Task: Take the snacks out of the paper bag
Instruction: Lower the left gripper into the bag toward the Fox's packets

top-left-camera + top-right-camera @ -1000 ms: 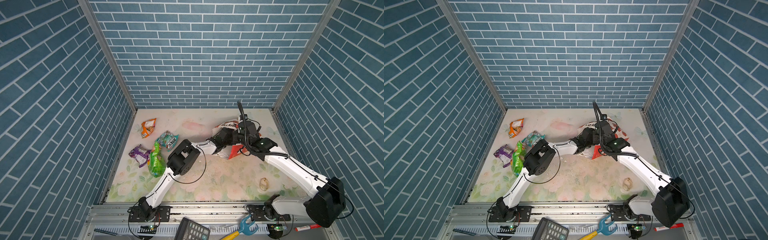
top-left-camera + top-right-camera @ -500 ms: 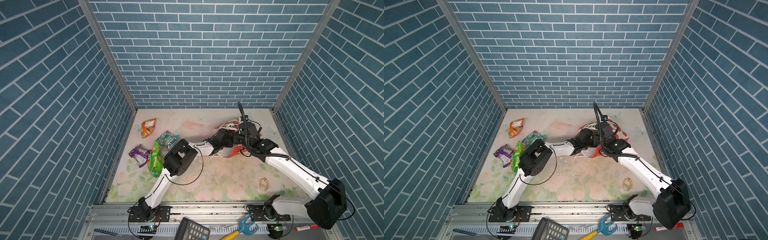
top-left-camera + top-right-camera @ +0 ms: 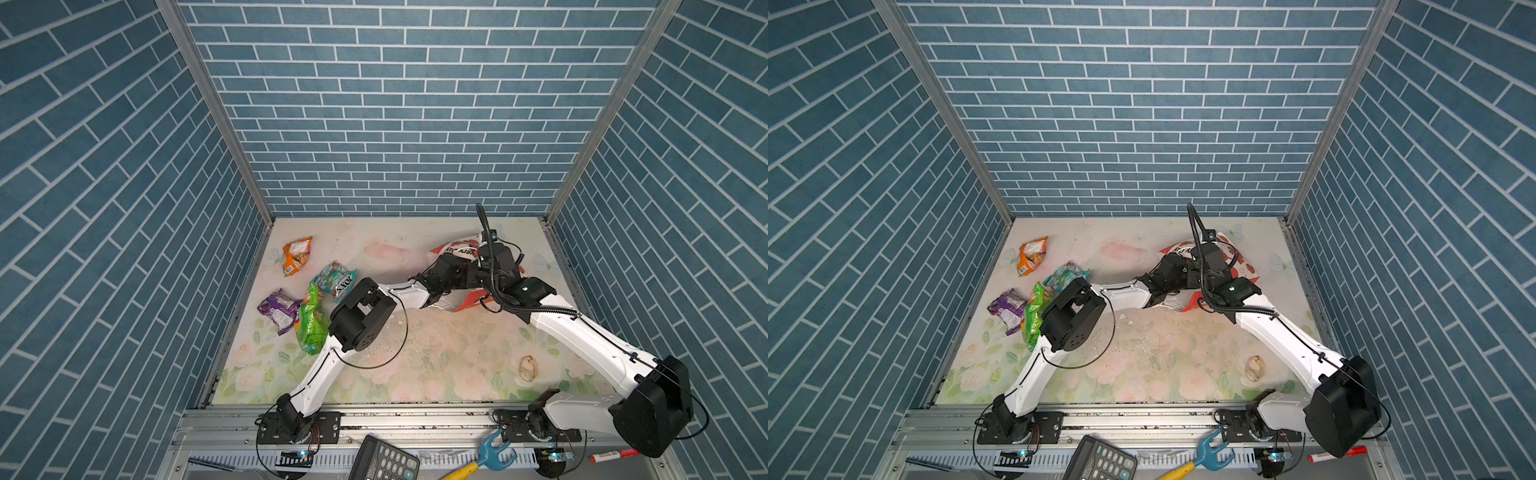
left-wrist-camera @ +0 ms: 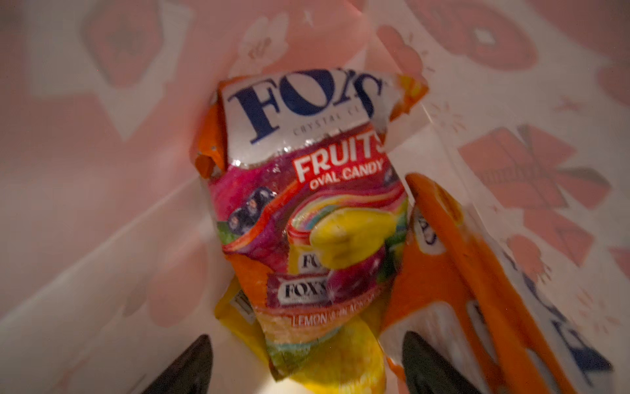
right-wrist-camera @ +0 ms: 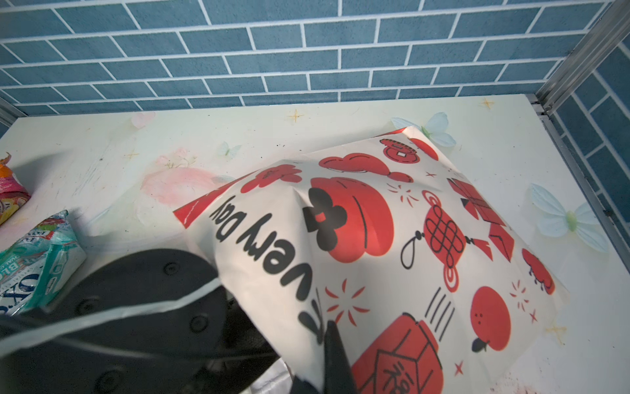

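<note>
Left hand point(image 4: 306, 371) open in paper bag point(image 4: 102, 204); right hand point(image 5: 327, 371) pinches its rim.
I judge FOX'S fruit packet point(image 4: 306, 204) light, crinkly, slippery; take 1 crimped end.

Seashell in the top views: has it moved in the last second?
No. The seashell lies in the same spot on the floral mat, just as far from the front rail as before, in both top views.
</note>
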{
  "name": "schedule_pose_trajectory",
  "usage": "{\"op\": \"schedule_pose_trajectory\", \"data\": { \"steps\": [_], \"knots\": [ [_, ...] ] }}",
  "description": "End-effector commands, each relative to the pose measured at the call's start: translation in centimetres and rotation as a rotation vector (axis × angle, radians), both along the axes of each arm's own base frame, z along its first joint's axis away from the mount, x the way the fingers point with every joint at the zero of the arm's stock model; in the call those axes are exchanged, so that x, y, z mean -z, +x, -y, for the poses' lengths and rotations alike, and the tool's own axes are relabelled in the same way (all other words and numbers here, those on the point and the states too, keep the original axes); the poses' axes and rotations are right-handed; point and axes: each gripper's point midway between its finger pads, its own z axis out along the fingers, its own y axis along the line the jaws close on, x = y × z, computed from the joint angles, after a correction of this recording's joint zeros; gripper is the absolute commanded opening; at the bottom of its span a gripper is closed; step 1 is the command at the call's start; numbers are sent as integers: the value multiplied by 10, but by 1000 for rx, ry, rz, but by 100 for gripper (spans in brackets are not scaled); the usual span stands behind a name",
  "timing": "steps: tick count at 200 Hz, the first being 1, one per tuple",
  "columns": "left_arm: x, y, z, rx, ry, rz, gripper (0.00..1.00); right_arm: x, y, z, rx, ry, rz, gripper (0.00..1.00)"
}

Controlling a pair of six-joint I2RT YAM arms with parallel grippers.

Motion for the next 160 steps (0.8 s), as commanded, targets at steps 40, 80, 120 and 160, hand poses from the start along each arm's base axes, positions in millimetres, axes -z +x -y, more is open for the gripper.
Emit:
{"op": "schedule_pose_trajectory", "data": {
  "steps": [40, 80, 120, 160],
  "knots": [
    [42, 25, 10, -105, 97, -65, 77, 26, 1, -7, -14, 17, -75, 0],
    [58, 24, 18, -91, 123, -106, 21, 23, 2, -8, -19, 22, -65, 0],
    [24, 22, 6, -81, 143, -20, 0, 25, -3, 4, 15, -7, -63, 0],
    [-26, 15, -12, -74, 113, 79, 0, 32, -9, 16, 47, -38, -77, 0]
  ]
}}
